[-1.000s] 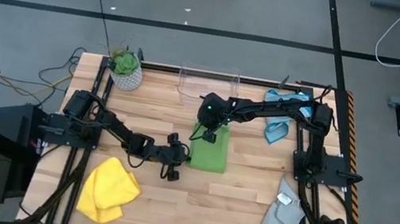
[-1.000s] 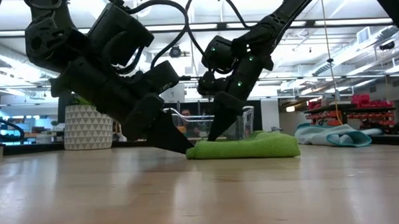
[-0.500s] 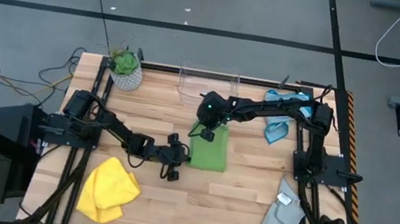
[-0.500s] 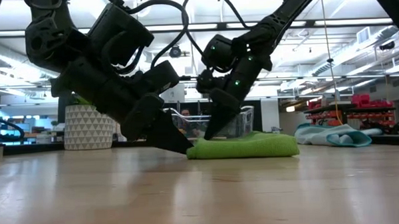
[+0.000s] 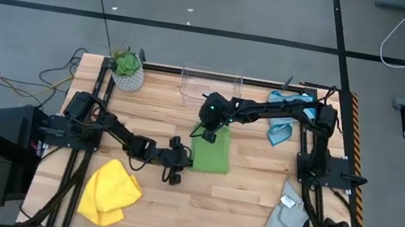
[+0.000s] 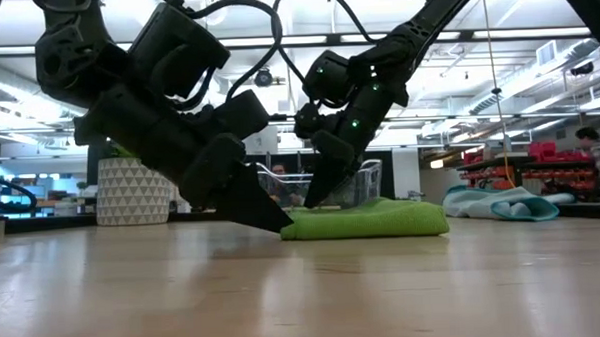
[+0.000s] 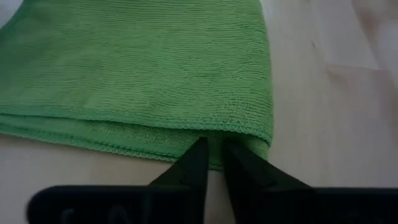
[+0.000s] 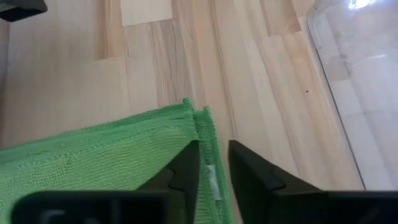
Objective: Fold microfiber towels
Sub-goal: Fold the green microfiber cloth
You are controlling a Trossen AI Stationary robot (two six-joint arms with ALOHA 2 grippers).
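Wood-plank tabletop (image 5: 244, 210) w/ black frame rails. Potted plant (image 5: 126, 69) sits at 11 o'clock, leafy green in white patterned pot. Clear plastic bin (image 5: 210, 84) at 12 o'clock, against far edge. Grey floor all round, cables trailing at 9 o'clock. Low view: bright ceiling lights, person (image 6: 598, 160) at far 3 o'clock.

We record a bright green towel (image 5: 211, 155), folded, at the middle of the tabletop (image 5: 236, 208), which is pale wood in lengthwise planks with darker grain. We list a yellow towel (image 5: 109, 192) at the near left corner, a pale grey towel (image 5: 284, 219) at the near right corner, and a light blue towel (image 5: 283, 117) toward the far right corner. We note a white pot (image 5: 128, 77) with a grey triangle pattern at the far left corner, its plant (image 5: 125, 60) green. We enter both arms as black; the bin (image 5: 210, 83) at the far edge is clear.
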